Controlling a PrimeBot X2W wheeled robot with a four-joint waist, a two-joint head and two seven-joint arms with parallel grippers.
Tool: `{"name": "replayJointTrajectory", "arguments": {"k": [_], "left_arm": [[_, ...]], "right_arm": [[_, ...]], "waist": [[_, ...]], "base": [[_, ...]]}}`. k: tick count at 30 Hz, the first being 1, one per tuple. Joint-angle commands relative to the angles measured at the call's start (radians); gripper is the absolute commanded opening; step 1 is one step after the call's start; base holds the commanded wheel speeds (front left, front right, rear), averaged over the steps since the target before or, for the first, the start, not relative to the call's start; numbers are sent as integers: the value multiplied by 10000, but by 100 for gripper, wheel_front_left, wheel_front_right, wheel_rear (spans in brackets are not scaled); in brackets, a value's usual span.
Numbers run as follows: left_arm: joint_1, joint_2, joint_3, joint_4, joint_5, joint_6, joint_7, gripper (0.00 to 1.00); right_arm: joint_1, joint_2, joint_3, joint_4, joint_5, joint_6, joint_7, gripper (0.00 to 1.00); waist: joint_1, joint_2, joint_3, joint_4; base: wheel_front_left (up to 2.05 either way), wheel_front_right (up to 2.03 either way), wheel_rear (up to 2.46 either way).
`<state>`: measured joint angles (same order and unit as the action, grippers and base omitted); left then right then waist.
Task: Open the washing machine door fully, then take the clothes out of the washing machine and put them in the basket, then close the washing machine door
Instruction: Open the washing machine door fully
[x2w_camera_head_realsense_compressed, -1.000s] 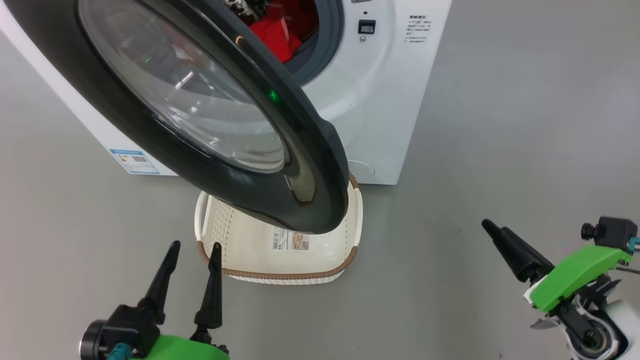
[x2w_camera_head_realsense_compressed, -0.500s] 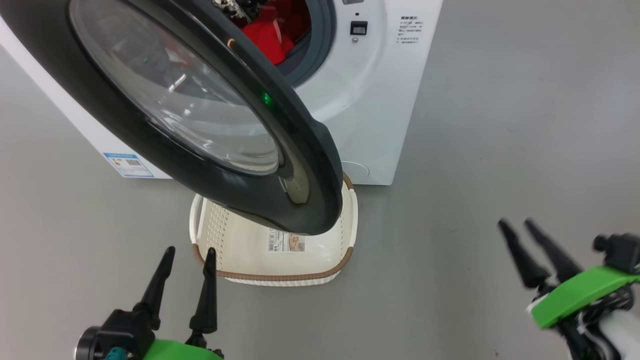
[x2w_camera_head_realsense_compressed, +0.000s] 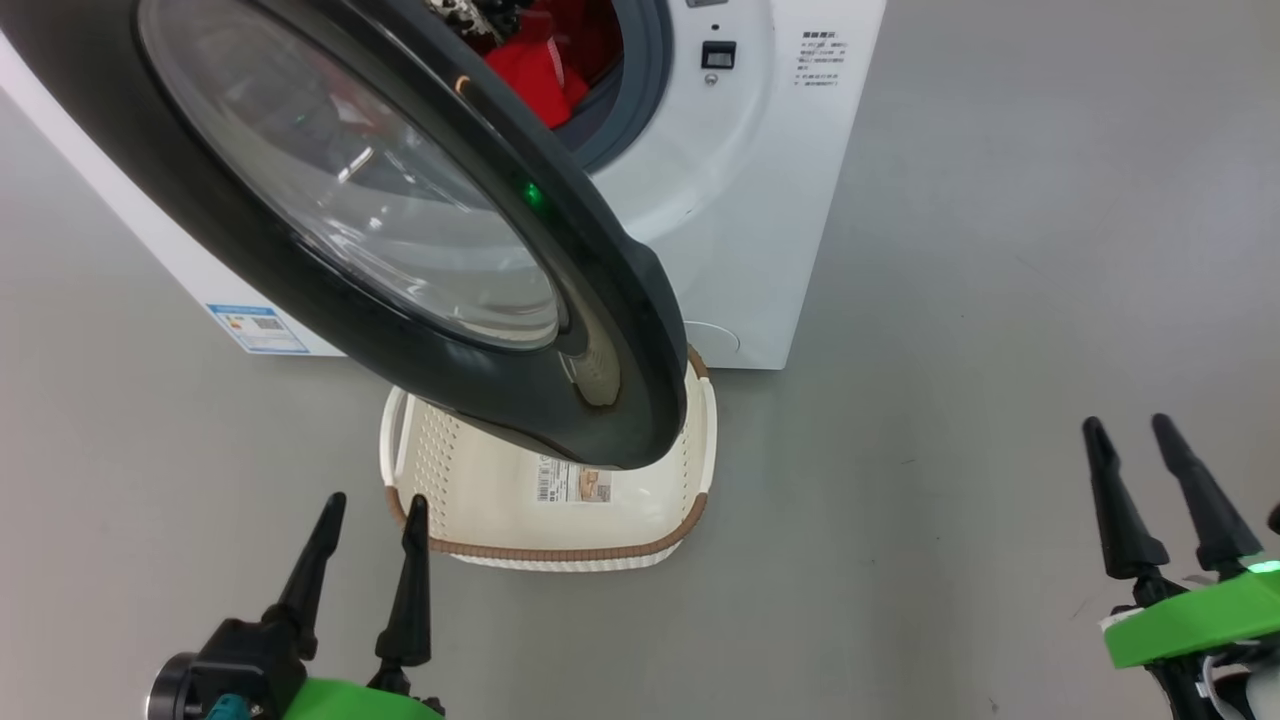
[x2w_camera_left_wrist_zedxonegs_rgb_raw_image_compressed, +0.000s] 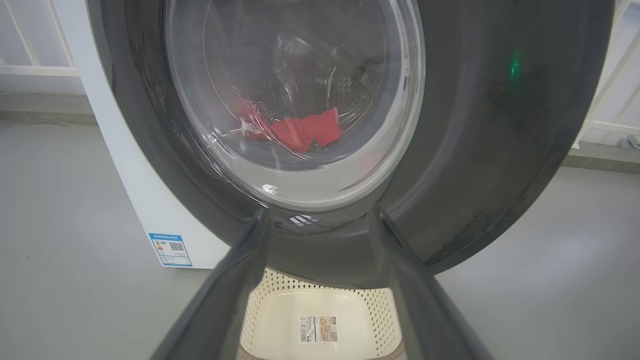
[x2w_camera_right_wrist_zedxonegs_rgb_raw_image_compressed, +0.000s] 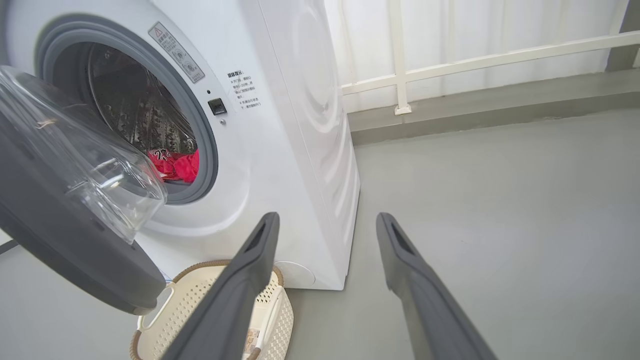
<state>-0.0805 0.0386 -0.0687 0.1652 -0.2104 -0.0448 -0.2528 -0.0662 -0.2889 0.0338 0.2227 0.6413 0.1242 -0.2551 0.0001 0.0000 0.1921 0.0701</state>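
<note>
Washing machine door (x2w_camera_head_realsense_compressed: 300, 300) stands part-way open, hung from the left of the washing machine (x2w_camera_head_realsense_compressed: 740, 200). Its outer face is turned toward the left gripper (x2w_camera_head_realsense_compressed: 376, 500), and its free edge points out over the floor (x2w_camera_head_realsense_compressed: 950, 300) toward the robot. It is round, so there is no long axis to note. In the right wrist view the glass bowl bulges back toward the drum. Clothes (x2w_camera_head_realsense_compressed: 535, 70), red, lie low in the drum mouth, behind the door's upper rim. Basket (x2w_camera_head_realsense_compressed: 560, 552) sits on the floor tight against the machine's front, open side up, its far half under the door's lower edge. Blue label (x2w_camera_head_realsense_compressed: 258, 328) sits low on the machine's front, at its left. The left gripper's fingers are spread, empty, near the basket's near-left corner. Right gripper (x2w_camera_head_realsense_compressed: 1127, 423) is well off to the right, fingers spread, holding nothing.
</note>
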Motion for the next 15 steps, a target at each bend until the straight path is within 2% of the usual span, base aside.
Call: {"name": "replayJointTrajectory", "arguments": {"k": [1, 5, 15], "left_arm": [[-82, 116, 325, -244, 94, -21, -90, 100], [-68, 116, 310, -277, 101, 9, -90, 100], [-12, 116, 273, -260, 78, 28, -90, 100]], "right_arm": [[286, 100, -335, -533, -468, 65, -65, 100], [742, 488, -832, -770, -941, 65, -65, 100], [1053, 626, -930, -410, -1527, 65, -66, 100]], "waist": [[-1, 0, -1, 32], [-1, 0, -27, 84], [-1, 0, -60, 131]], "base": [[0, 0, 0], [0, 0, 0], [0, 0, 0]]}}
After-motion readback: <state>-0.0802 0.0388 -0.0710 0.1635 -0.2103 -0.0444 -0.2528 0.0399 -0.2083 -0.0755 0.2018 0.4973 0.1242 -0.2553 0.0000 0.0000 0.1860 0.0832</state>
